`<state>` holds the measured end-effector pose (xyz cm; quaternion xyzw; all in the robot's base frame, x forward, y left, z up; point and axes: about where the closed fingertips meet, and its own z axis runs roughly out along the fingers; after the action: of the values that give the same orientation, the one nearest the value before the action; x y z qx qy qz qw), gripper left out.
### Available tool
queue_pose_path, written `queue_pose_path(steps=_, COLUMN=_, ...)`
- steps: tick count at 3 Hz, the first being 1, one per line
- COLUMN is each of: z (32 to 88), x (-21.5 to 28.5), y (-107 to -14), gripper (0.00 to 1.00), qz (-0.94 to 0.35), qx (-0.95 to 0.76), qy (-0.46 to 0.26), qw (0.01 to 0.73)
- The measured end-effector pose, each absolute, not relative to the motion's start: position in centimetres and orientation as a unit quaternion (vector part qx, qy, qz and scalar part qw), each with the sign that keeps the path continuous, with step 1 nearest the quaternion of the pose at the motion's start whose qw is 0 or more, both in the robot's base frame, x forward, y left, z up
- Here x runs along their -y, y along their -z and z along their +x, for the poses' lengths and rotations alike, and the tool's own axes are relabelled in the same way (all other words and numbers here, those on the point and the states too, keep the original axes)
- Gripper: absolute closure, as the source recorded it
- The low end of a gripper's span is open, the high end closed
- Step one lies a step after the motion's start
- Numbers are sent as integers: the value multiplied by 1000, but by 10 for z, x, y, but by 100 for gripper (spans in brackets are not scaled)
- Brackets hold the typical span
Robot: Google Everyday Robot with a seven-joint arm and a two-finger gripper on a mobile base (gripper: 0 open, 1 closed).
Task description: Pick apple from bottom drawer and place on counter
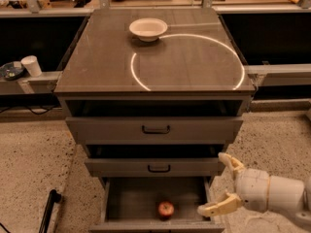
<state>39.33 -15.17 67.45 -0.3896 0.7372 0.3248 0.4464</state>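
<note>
The apple [165,209], small and red, lies on the grey floor of the open bottom drawer [131,203], near its front middle. My gripper [218,184] is open, with cream fingers spread, just right of the drawer's right wall and a little above the apple's level. It holds nothing. The counter [184,62] is the cabinet's dark glossy top with a thin white ring on it.
A white bowl [148,28] sits at the back of the counter. Two upper drawers with black handles [156,129] stand partly pulled out. A white cup [32,65] stands on a ledge at left. A black stick [48,208] lies on the speckled floor, lower left.
</note>
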Motion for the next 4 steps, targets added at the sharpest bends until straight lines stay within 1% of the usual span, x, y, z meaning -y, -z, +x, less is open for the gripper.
queue_pose_path(steps=1, z=386, x=125, y=-649, gripper=0, qz=-374, qx=-714, qy=-298, qw=511)
queue_pose_path(steps=2, z=402, x=115, y=-658, gripper=0, qz=-393, qx=-697, qy=-262, qw=540)
queue_pose_path(steps=3, z=399, x=108, y=-653, gripper=0, qz=-409, qx=-695, qy=-273, qw=525)
queue_pose_path(steps=4, z=396, x=90, y=-632, gripper=0, qz=-449, qx=-662, qy=-265, qw=538)
